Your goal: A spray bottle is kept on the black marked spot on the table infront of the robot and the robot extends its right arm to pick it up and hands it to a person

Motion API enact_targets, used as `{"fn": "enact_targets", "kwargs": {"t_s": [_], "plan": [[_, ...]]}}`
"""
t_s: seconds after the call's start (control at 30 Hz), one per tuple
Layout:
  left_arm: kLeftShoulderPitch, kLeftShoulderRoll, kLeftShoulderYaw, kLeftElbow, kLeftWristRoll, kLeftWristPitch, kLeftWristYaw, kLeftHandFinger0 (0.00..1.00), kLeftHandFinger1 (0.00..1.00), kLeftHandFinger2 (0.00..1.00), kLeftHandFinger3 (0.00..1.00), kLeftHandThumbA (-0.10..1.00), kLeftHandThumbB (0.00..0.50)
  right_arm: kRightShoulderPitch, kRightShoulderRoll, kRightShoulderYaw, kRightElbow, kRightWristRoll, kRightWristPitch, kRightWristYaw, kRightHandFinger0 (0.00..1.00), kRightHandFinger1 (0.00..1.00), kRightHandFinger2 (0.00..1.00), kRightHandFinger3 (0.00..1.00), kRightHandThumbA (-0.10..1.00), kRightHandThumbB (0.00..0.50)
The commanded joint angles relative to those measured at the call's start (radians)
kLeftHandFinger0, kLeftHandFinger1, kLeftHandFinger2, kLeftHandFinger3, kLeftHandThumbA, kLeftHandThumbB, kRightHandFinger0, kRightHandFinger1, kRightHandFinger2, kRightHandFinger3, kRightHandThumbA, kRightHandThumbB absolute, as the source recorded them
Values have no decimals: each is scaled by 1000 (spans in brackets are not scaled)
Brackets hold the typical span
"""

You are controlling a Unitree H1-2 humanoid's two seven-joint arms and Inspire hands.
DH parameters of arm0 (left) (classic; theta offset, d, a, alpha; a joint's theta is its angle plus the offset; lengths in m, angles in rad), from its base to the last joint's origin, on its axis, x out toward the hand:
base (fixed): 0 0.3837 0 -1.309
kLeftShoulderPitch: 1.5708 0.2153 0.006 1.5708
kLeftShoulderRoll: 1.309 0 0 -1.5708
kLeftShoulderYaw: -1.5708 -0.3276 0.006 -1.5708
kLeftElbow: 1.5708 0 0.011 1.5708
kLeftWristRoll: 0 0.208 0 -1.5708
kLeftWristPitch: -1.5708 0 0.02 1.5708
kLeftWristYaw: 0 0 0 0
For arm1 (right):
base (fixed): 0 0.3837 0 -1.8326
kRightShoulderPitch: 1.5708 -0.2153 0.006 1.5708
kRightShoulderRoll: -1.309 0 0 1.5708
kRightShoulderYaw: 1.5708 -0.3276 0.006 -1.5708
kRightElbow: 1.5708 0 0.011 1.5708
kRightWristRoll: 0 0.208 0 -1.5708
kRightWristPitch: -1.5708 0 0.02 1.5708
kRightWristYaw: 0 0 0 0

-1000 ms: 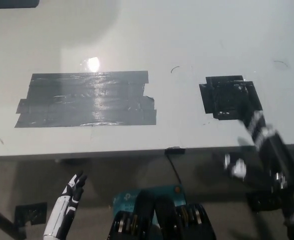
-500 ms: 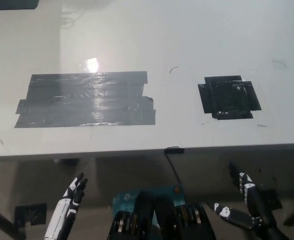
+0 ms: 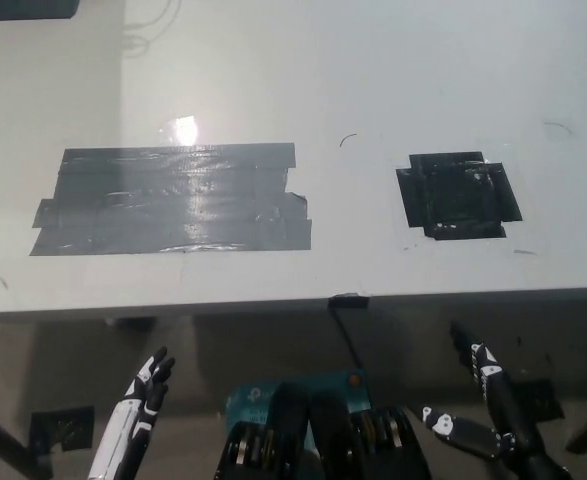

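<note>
On the worktop (image 3: 373,60) lie two tape patches: one small black square spot (image 3: 459,196) to the right, bare, and one wide grey patch (image 3: 171,200). No spray bottle shows anywhere. Below the edge, the black right hand (image 3: 488,410) hangs released, fingers spread; the white left hand (image 3: 145,395) looks released too, though dim.
</note>
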Motion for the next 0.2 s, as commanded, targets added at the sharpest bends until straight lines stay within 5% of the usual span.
{"fn": "enact_targets", "kwargs": {"t_s": [0.0, 0.17], "plan": [[14, 7, 3, -22, 0, -33, 4, 1000, 1000, 1000, 1000, 1000, 313, 3, -3, 4, -25, -17, -56, -9, 1000, 1000, 1000, 1000, 827, 333], [13, 10, 1, -23, 19, -29, 10, 1000, 1000, 1000, 1000, 1000, 331, 2, -2, 2, -29, -16, -50, -5, 1000, 1000, 1000, 1000, 829, 339]]}}
